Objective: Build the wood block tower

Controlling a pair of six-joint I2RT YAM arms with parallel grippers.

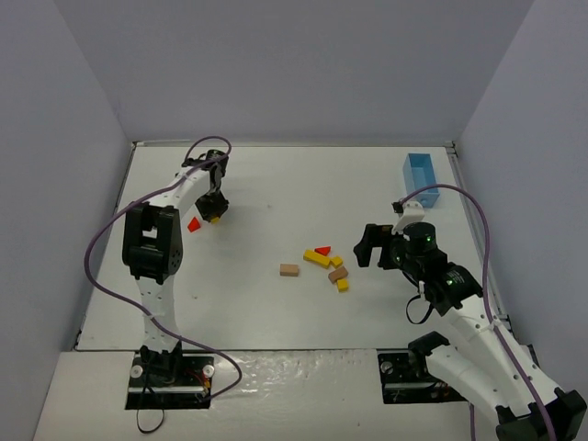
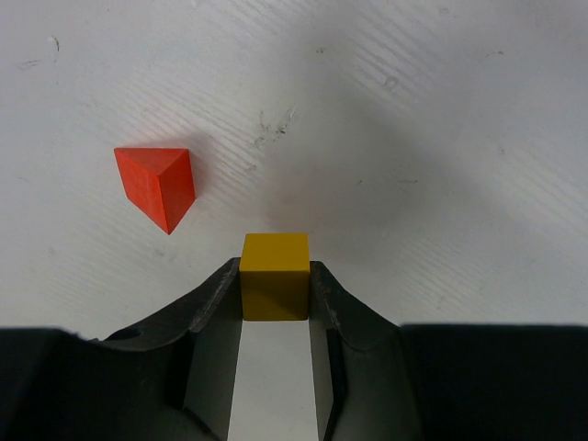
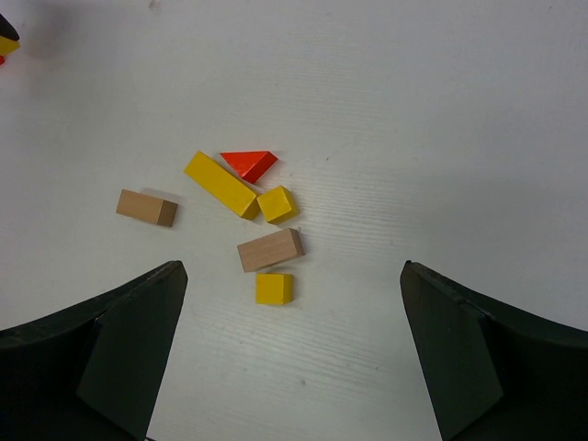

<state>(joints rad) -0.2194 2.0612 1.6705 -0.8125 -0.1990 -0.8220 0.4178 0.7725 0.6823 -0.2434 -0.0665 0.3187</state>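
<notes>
Left claw clamps a yellow cube, red wedge at its ten o'clock. Right claw gapes wide; loose blocks lie unstacked at its eight o'clock, seen from overhead.

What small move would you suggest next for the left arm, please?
I would probably carry the yellow cube, clamped in the left gripper, across toward the loose blocks at mid-table: no tower stands yet, only a red wedge lies beside it, and the right gripper hangs open near them.
</notes>
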